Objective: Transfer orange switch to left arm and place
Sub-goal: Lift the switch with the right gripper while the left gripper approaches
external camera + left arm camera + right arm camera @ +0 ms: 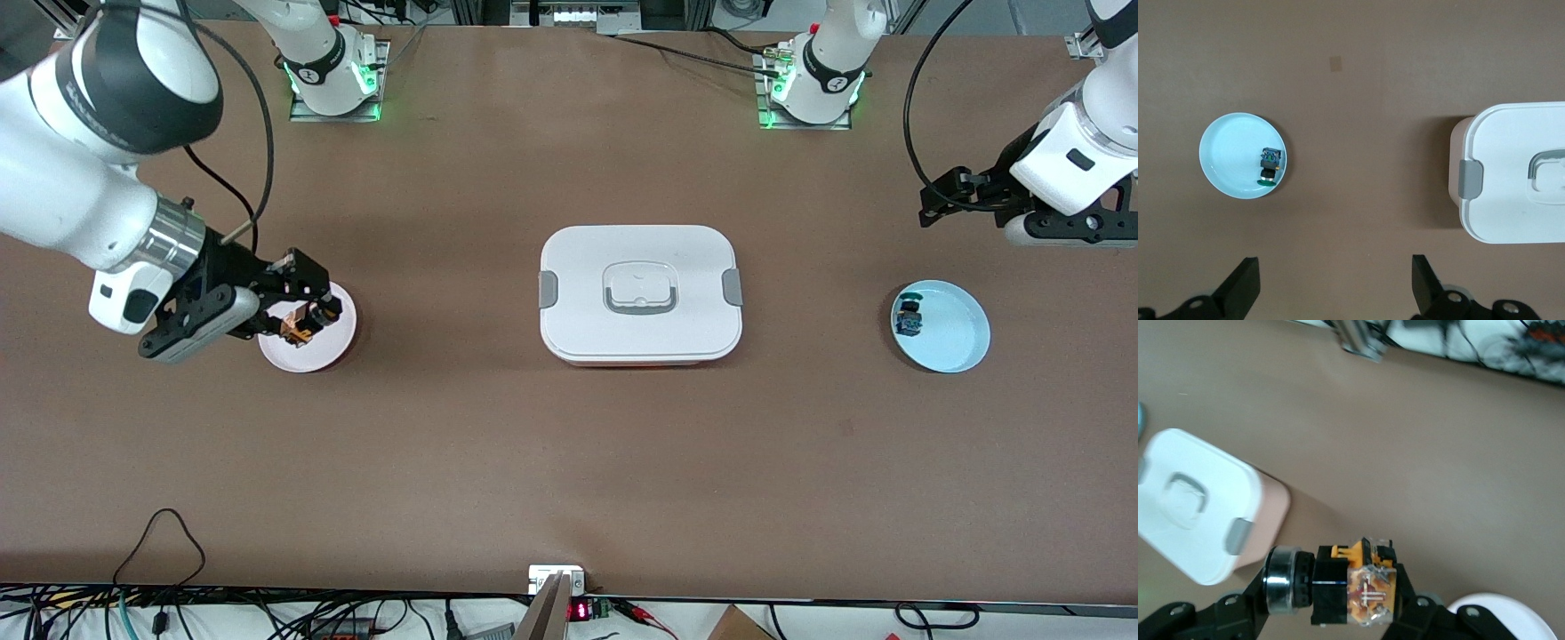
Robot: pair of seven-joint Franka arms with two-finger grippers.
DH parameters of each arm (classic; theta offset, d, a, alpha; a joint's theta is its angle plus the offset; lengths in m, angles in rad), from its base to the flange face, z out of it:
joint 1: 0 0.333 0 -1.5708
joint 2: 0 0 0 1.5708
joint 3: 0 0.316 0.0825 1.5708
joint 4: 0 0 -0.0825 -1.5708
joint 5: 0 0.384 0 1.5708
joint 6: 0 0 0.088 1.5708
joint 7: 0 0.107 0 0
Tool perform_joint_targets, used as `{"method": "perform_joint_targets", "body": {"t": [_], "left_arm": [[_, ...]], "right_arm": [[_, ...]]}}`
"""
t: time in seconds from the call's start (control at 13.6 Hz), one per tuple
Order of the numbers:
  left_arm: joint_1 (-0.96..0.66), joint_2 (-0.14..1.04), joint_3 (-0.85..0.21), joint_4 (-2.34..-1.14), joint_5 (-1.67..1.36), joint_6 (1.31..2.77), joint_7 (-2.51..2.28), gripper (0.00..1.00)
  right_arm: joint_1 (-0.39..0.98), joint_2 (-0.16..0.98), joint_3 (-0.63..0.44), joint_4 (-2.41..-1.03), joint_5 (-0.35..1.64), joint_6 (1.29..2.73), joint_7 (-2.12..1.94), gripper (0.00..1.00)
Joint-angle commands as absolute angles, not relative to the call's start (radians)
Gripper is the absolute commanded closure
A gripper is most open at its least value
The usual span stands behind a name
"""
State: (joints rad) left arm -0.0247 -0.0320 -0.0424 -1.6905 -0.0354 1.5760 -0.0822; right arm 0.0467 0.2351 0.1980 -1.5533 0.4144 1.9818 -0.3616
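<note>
Centrally, white box (640, 293) between pink plate (333, 342) and blue plate (956, 333).

Orange switch (302, 324) sideways above white plate (333, 342)

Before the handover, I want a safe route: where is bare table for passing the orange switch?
Bare table runs nearer the front camera than the box, and between box and each plate. Crowded spots: the white plate, where the right gripper holds the orange switch, and the blue plate under the open left gripper.
</note>
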Motion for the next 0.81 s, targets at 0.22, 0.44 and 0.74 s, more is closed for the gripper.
{"method": "perform_joint_targets", "body": {"t": [0.22,0.44,0.74], "left_arm": [[-0.025,-0.023,-0.035,-1.657,-0.204,1.435,-0.072,0.00],[-0.028,-0.017,-0.041,-1.660,-0.347,1.335,-0.061,0.00],[-0.011,-0.011,-0.035,-1.669,-0.704,1.298,-0.055,0.00]], "right_arm": [[0.061,0.239,0.308,-1.534,0.785,2.061,-0.803,1.00],[0.107,0.261,0.308,-1.546,1.059,2.063,-1.097,1.00],[0.172,0.285,0.308,-1.548,1.213,2.069,-1.383,1.00]]}}
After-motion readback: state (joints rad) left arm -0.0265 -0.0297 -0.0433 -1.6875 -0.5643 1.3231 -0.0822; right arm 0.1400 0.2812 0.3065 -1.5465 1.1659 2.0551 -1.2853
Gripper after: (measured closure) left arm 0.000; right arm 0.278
